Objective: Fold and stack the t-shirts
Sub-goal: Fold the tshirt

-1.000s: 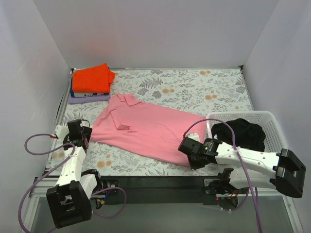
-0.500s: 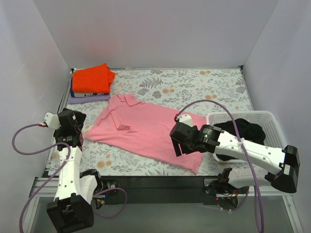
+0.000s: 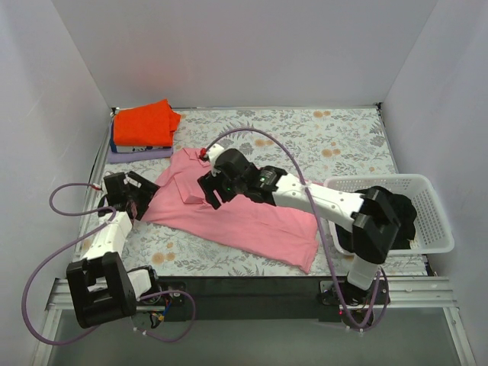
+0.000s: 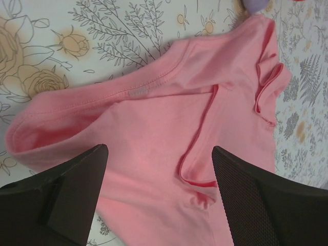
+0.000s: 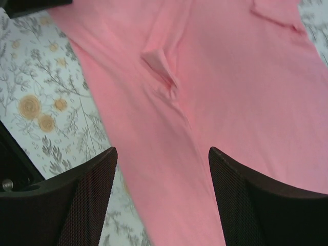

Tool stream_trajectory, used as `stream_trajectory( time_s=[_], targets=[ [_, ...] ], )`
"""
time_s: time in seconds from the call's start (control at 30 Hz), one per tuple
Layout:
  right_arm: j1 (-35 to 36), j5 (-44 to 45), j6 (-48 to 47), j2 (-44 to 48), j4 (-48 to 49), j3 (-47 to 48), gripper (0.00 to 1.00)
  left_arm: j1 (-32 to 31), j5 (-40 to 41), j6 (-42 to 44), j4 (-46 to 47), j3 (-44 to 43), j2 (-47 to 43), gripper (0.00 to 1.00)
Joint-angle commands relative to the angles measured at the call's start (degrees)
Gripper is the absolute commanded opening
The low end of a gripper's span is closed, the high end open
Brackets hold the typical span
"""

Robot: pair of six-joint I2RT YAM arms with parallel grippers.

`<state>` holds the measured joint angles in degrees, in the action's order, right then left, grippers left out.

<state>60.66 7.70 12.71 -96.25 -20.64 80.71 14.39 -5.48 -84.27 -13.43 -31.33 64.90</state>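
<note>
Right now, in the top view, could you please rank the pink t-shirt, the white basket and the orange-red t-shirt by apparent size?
1. pink t-shirt, spread out.
2. white basket.
3. orange-red t-shirt, folded and farthest back, so its true size is unsure.

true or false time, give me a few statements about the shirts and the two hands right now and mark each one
1. The pink shirt lies spread out on the table. True.
2. The orange shirt is in the white basket. False: it lies folded on top of a pile at the far left corner, while the basket stands at the right.
3. The left hand and the right hand are both open. True.
4. The right hand is clamped on the pink shirt's hem. False: it hangs open over the collar end of the shirt, with nothing between its fingers.
</note>
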Motion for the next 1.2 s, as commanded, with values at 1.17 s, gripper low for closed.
stream_trajectory(
  time_s=[1.17],
  targets=[
    [-4.6,-21.5,-16.2,-34.1,14.1,23.1,0.49,-0.2,-8.4,2.5,5.5,-0.9,4.9,0.82]
  ],
)
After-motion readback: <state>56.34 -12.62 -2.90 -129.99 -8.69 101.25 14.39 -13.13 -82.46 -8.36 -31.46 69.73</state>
